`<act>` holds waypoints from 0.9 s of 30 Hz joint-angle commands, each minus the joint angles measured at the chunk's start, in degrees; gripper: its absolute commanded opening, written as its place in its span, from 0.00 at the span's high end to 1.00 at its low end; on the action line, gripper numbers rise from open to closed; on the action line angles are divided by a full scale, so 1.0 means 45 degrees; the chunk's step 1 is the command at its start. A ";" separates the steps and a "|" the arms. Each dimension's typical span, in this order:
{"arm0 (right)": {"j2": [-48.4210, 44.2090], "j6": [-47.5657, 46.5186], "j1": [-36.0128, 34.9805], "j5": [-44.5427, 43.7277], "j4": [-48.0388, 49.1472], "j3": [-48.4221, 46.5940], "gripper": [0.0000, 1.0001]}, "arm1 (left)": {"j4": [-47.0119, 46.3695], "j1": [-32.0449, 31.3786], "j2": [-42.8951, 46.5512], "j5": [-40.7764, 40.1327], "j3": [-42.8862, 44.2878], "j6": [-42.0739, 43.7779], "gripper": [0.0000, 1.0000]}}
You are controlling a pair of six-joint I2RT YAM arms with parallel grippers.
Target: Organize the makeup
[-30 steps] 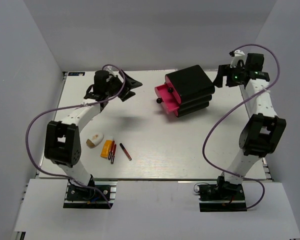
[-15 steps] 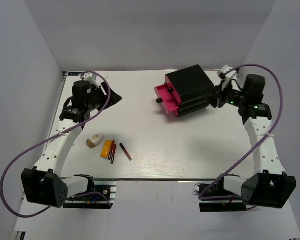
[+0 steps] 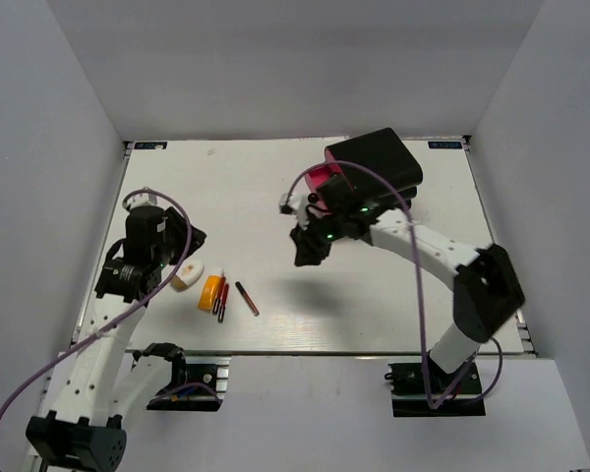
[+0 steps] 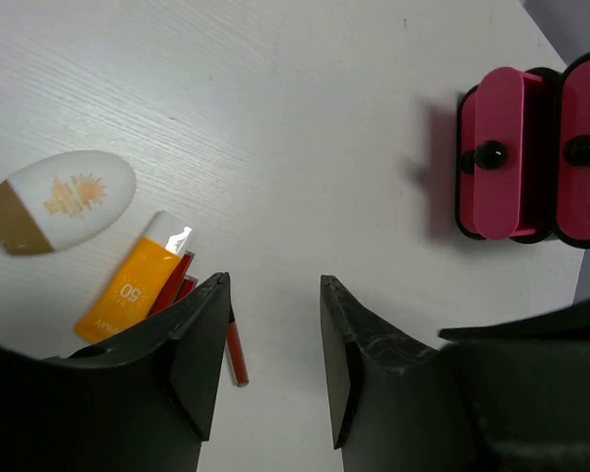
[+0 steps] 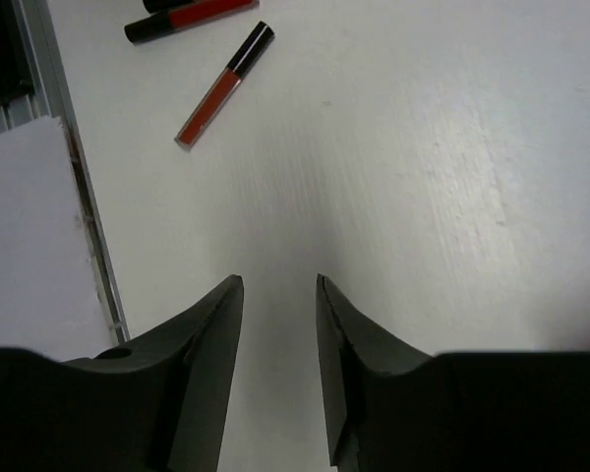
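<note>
From above, your makeup (image 3: 210,292) lies front left on the table (image 3: 374,295). The black box (image 3: 379,157) has one pink drawer (image 3: 320,179) out, its contents hidden.

Left wrist: the left gripper (image 4: 273,295) is slightly parted and empty, beside the orange tube (image 4: 133,290).

Right wrist: the right gripper (image 5: 280,290) is likewise parted and empty, near a red pencil (image 5: 224,85).

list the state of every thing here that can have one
left pincer, open, empty
right pincer, open, empty
black box, one pink drawer pulled out
orange tube, capped, lying flat
white-tan piece, lying flat, untouched
red gloss stick, capped, lying flat
</note>
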State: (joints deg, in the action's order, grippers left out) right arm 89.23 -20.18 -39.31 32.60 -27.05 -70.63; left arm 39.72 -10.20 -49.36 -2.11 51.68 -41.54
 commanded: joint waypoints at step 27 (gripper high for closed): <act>0.6948 0.4778 -0.5698 -0.5896 0.0717 -0.5086 0.43 | 0.4765 -0.0058 0.4935 -0.1739 0.0234 -0.1726 0.49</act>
State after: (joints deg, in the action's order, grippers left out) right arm 119.37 -0.01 -64.84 10.13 -25.32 -91.53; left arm 59.53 -10.26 -27.44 -9.28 51.77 -48.90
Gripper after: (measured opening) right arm 0.568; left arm 0.513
